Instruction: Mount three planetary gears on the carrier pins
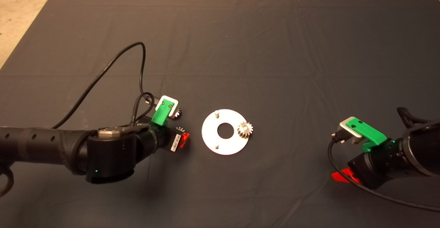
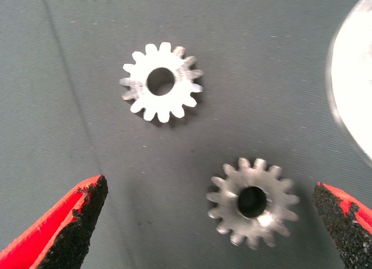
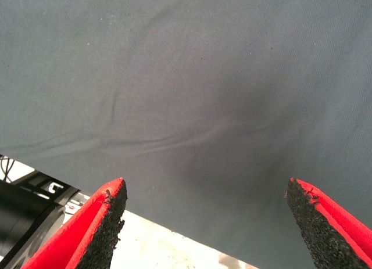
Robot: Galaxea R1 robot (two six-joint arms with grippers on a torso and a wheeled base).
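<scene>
The left tool hangs low over the mat, fingers spread wide so they can straddle a loose gear; it looks set to pick that one. A second gear lies flat near it, awaiting its turn. Just beside them sits the disc, where a third gear already sits on one pin; two pins stand bare. Well apart, the right tool waits near the surface edge, fingers apart, holding nothing.
</scene>
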